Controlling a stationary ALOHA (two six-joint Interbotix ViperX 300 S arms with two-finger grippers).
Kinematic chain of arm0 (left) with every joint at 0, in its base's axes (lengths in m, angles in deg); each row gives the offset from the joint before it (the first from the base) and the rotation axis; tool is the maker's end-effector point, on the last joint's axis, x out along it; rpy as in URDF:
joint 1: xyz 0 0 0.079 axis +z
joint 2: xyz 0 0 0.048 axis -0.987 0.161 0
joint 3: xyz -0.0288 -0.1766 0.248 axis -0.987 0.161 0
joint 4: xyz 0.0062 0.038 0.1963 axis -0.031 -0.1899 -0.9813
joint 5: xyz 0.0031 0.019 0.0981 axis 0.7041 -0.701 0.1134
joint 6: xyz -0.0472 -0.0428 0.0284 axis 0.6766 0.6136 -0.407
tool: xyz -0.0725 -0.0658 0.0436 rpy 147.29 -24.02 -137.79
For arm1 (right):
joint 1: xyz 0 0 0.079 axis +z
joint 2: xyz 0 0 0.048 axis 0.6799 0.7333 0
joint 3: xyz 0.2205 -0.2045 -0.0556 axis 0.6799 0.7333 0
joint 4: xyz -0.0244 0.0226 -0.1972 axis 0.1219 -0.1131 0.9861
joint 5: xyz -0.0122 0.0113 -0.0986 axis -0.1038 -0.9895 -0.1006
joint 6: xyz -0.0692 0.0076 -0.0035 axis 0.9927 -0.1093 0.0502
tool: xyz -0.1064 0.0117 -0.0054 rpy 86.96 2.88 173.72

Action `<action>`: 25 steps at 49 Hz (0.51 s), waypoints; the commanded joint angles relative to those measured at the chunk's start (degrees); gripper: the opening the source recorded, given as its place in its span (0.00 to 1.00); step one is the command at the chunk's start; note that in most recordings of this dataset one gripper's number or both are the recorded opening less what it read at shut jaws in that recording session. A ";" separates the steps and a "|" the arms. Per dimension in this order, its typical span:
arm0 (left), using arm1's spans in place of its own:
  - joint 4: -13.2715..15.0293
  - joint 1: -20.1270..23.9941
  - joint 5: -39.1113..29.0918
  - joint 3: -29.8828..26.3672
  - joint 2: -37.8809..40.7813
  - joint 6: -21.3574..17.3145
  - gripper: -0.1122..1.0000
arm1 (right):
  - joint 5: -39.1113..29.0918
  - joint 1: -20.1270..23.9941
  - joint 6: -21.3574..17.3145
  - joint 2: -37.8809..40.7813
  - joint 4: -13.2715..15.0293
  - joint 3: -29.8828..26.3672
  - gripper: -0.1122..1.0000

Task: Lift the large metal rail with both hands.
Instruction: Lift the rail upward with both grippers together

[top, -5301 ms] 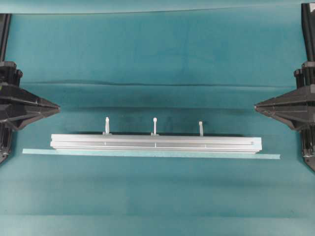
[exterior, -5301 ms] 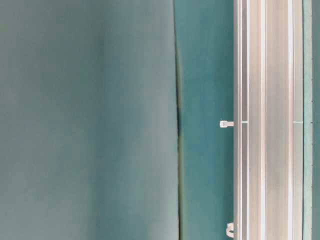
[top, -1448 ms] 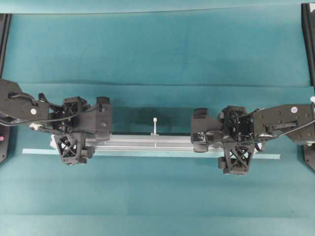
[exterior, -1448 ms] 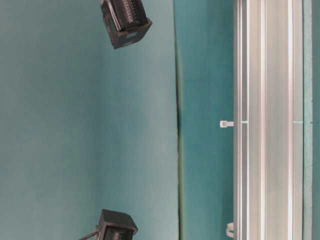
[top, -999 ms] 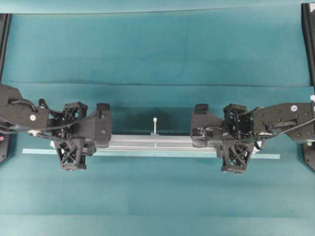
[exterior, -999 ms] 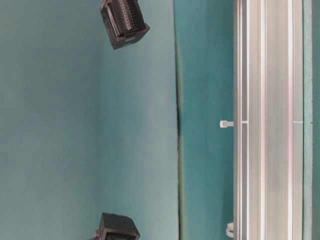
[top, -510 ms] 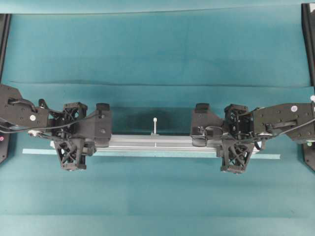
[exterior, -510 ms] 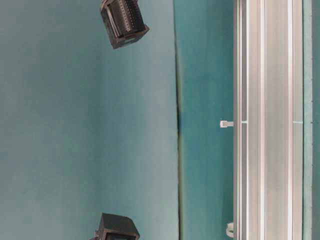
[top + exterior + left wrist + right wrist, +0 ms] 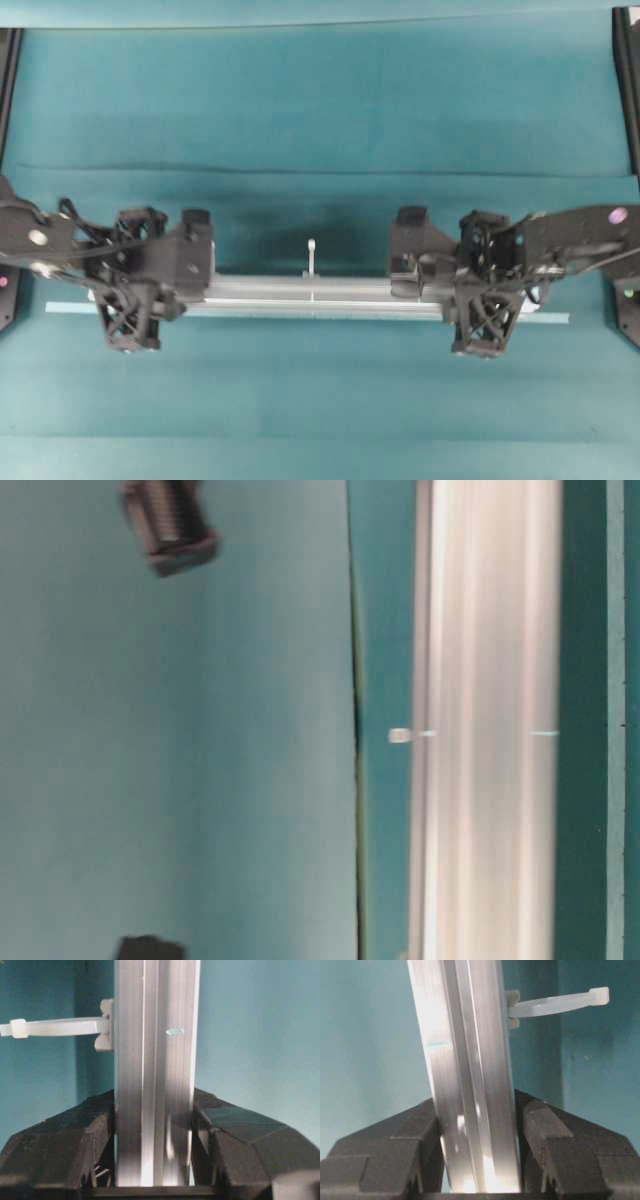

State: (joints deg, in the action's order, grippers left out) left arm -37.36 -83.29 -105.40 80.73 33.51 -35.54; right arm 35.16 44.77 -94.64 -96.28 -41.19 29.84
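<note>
The large metal rail (image 9: 310, 290) is a long silver grooved bar running left to right, with a white peg (image 9: 312, 255) at its middle. My left gripper (image 9: 130, 300) is shut on the rail near its left end. My right gripper (image 9: 482, 305) is shut on it near its right end. In the left wrist view the rail (image 9: 155, 1060) stands between both black fingers (image 9: 65, 1145), with a peg (image 9: 55, 1027) on its side. The right wrist view shows the rail (image 9: 465, 1060) clamped the same way. In the table-level view the rail (image 9: 485, 730) is blurred and off the table.
The thin pale teal strip (image 9: 552, 318) lies flat on the teal cloth along the rail's near side; it also shows in the table-level view (image 9: 613, 680). A cloth fold (image 9: 320, 172) runs across behind the rail. Black arm bases stand at both side edges.
Both grippers, shut on the rail, have raised it off the table. In the table-level view it has moved away from the strip. The left gripper has shifted slightly left.
</note>
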 commanded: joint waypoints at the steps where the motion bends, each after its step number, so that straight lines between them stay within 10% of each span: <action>1: -0.09 -0.44 -3.08 -1.93 -3.78 -0.18 0.42 | -2.99 -0.18 -0.88 -1.93 -0.26 -2.37 0.46; 25: -0.09 -0.44 -17.23 -11.60 -12.04 -0.18 0.42 | -18.19 -0.35 -0.79 -6.77 -1.05 -13.18 0.45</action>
State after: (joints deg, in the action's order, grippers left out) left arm -37.36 -83.37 -121.22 72.82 23.23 -35.63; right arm 18.47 44.59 -94.64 -102.08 -41.54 19.29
